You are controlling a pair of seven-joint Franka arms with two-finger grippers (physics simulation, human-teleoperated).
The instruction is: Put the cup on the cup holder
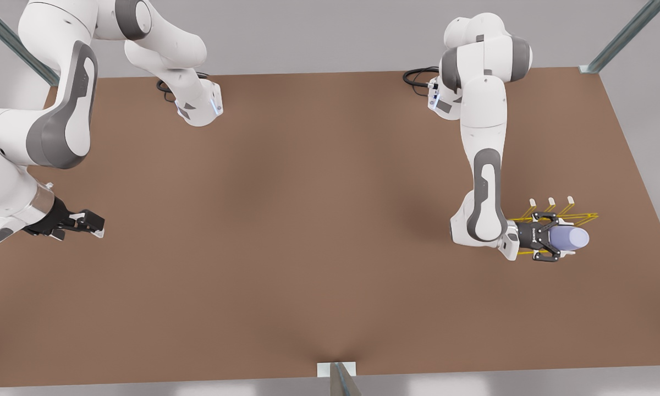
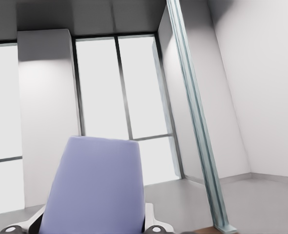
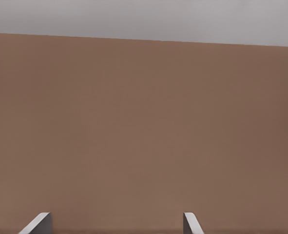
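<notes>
Two hands: our left hand (image 1: 550, 237) clamps the cup (image 1: 571, 238) over the cup holder (image 1: 580, 217); light, stiff, probably slick, best held mid-body. Our right hand (image 1: 91, 223) waits spread, empty, above the desk (image 1: 308, 220).

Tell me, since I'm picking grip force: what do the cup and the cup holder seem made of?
The cup, held in the left gripper, looks like smooth matte plastic or ceramic: even lavender, no gloss. The cup holder looks like thin yellow-coated wire with white-tipped prongs. The right gripper waits open.
</notes>
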